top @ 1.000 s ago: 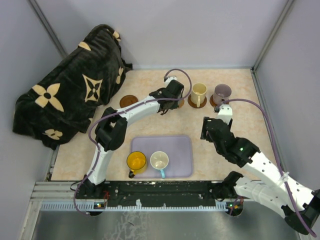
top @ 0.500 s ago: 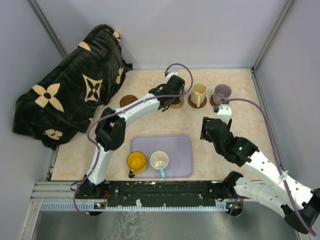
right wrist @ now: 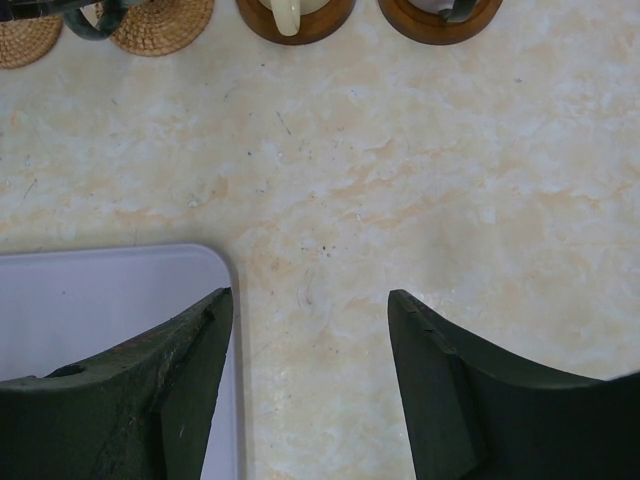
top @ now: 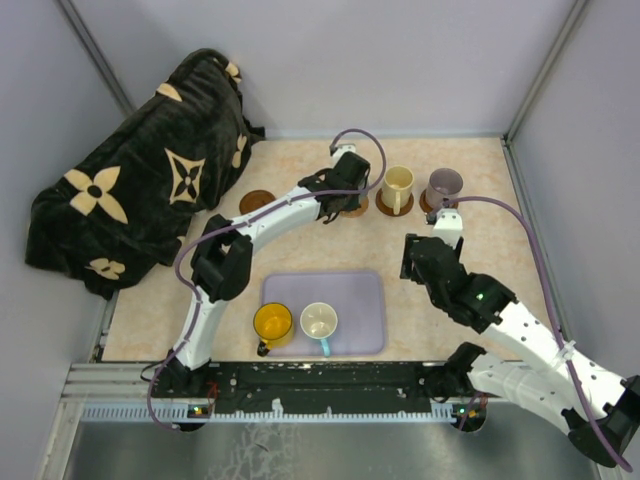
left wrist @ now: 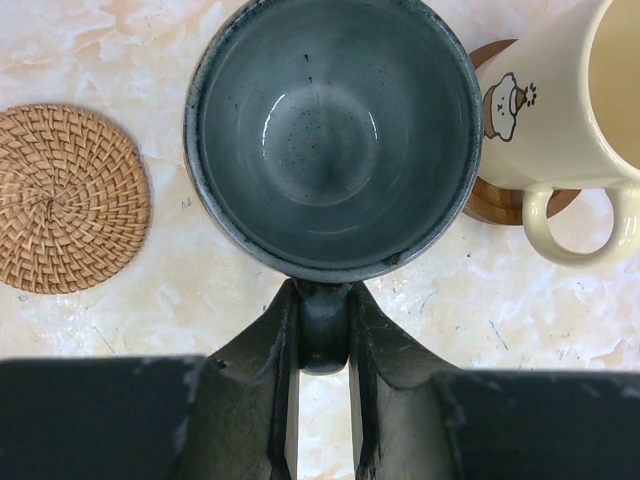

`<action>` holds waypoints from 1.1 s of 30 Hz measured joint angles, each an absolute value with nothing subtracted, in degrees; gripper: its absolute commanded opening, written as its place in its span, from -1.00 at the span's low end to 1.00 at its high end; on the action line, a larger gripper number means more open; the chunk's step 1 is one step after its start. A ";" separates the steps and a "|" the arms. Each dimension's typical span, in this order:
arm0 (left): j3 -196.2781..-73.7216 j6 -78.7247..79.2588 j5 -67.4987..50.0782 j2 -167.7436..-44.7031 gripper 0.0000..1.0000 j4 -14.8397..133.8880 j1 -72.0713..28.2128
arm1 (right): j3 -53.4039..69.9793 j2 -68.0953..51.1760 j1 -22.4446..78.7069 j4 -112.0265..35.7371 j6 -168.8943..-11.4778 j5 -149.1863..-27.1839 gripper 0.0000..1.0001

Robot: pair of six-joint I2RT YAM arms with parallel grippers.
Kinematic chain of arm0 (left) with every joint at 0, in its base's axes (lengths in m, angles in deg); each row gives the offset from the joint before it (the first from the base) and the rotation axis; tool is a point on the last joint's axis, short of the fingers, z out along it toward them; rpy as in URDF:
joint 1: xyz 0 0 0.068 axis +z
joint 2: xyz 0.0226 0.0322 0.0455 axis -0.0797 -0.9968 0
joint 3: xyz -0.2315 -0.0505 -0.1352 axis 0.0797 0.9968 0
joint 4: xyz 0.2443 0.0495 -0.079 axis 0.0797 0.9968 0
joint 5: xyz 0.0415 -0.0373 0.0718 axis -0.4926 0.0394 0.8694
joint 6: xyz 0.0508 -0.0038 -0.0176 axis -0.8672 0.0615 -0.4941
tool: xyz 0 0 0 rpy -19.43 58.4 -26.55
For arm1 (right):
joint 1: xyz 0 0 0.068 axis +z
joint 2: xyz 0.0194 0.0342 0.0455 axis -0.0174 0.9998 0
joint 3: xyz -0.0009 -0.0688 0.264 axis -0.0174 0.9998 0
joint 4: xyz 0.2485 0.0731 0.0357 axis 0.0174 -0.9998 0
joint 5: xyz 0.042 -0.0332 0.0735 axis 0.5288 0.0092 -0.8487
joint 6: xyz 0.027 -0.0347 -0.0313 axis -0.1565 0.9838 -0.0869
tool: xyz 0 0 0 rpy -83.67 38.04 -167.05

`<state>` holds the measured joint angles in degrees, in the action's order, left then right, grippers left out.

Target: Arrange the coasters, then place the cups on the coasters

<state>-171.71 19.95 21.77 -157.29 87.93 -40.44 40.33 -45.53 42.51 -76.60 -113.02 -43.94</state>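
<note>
White-shelled left arm (top: 272, 216) and right arm (top: 530, 340), black joints, looping mauve cables (top: 382, 165), dark wedge jaws.

Held by its handle, the upright grey-green cup (left wrist: 333, 130) was between a bare woven coaster (left wrist: 65, 198) and the pale yellow cup (left wrist: 560, 95) on its wooden coaster (left wrist: 495, 202), the mauve cup (top: 444, 184) beyond.

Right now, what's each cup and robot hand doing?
left gripper, shut on handle of grey-green cup
grey-green cup, upright, held
right gripper, open, empty
pale yellow cup, upright on coaster
mauve cup, upright on coaster
yellow-orange cup, upright on lavender tray
cream cup, upright on tray
woven coaster, bare
</note>
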 measured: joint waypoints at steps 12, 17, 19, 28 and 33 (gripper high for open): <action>-172.67 19.93 21.03 -159.30 -1.00 89.13 -40.44 | 40.33 -45.53 42.51 -76.60 -113.00 -43.94 0.29; -173.04 19.91 20.98 -159.61 -1.00 89.35 -40.44 | 40.33 -45.53 42.51 -76.60 -113.00 -43.94 0.29; -173.53 19.91 20.98 -159.74 -1.00 89.75 -40.44 | 40.33 -45.53 42.51 -76.57 -113.00 -43.94 0.29; -174.51 19.91 20.98 -159.87 -1.00 91.01 -40.44 | 40.33 -45.40 42.51 -76.55 -113.00 -43.94 0.29; -174.77 19.91 21.00 -159.87 -1.00 91.23 -40.44 | 40.33 -45.14 42.51 -76.53 -113.00 -43.97 0.29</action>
<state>-174.77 19.91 21.00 -159.87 91.23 -40.44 40.33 -45.14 42.51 -76.53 -113.00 -43.97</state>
